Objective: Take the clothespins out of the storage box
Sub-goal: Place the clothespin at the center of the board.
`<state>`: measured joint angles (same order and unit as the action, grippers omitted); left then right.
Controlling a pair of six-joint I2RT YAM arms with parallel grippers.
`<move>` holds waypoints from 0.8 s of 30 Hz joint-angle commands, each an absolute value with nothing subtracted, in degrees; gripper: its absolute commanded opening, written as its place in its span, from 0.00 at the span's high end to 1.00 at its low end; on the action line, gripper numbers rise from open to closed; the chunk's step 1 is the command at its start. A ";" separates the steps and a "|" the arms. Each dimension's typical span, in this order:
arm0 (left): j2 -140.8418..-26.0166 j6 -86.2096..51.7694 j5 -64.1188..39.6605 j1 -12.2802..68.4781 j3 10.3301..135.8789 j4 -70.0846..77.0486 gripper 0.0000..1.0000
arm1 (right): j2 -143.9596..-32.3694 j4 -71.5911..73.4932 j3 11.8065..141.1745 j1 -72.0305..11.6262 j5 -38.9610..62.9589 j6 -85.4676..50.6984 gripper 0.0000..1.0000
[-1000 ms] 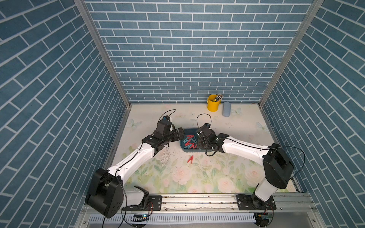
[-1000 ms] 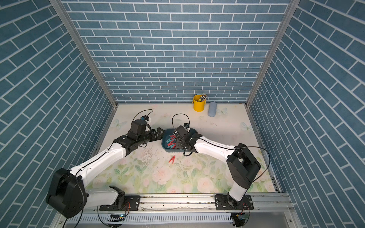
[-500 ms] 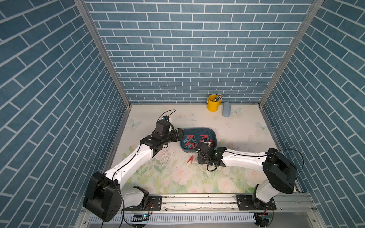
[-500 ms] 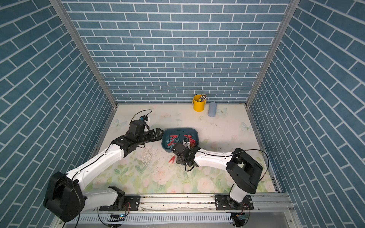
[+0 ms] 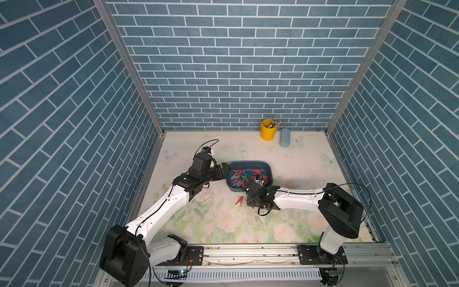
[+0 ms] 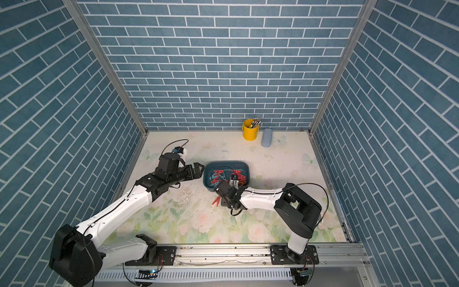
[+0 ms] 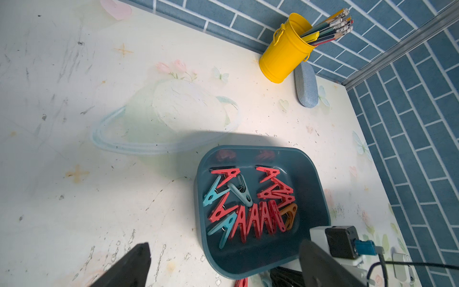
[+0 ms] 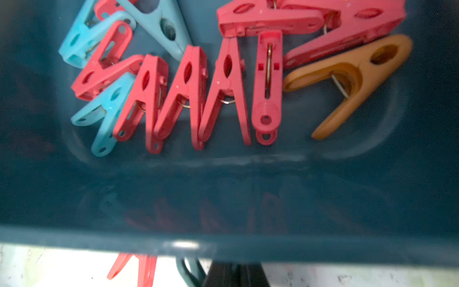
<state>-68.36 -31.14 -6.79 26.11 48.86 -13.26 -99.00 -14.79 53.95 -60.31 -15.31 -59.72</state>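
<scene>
The left arm stretches level over the bench (image 5: 223, 223), the left end effector (image 6: 198, 171) spread wide just beside the storage box (image 5: 248, 163) rim. The right arm lies low along the front, the right end effector (image 5: 249, 201) at the box's near wall; it stands nearly closed. Most clothespins (image 7: 255, 218) lie in the box; one red clothespin (image 5: 239, 200) rests outside on the bench

clothespins (image 7: 255, 218) in storage box (image 7: 313, 179) | loose clothespin (image 5: 239, 200) before box | bucket (image 5: 267, 131) behind box
</scene>
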 commanded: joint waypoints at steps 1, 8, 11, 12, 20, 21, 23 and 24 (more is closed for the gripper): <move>-67.43 -31.03 -7.27 25.63 48.03 -14.42 0.01 | -99.36 -14.68 54.57 -60.16 -16.79 -60.72 0.80; -67.37 -31.10 -8.78 25.66 47.38 -13.38 0.00 | -94.38 -14.30 54.05 -60.12 -16.79 -58.86 0.65; -67.83 -31.45 -9.40 25.71 47.37 -13.23 0.00 | -90.98 -13.78 53.63 -60.12 -16.70 -56.39 0.61; -67.85 -31.61 -9.40 25.75 47.37 -13.02 0.00 | -89.87 -13.48 53.42 -60.12 -16.60 -55.41 0.58; -70.88 -34.10 -8.64 26.35 48.71 -11.42 0.07 | -81.34 -13.15 52.98 -57.46 -16.11 -48.30 0.28; -71.92 -34.55 -8.61 26.65 49.22 -11.48 0.08 | -80.55 -12.81 52.91 -56.70 -15.38 -47.15 0.25; -73.96 -35.13 -7.91 27.78 50.43 -11.52 0.11 | -79.41 -12.36 52.58 -55.41 -14.84 -45.63 0.20; -75.14 -35.39 -7.15 28.66 51.26 -11.64 0.13 | -78.84 -12.11 52.38 -54.56 -14.40 -45.00 0.16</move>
<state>-72.86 -34.17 -8.43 27.09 48.86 -11.92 -80.68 -12.71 53.49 -56.18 -15.07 -49.82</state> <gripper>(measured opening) 0.878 0.824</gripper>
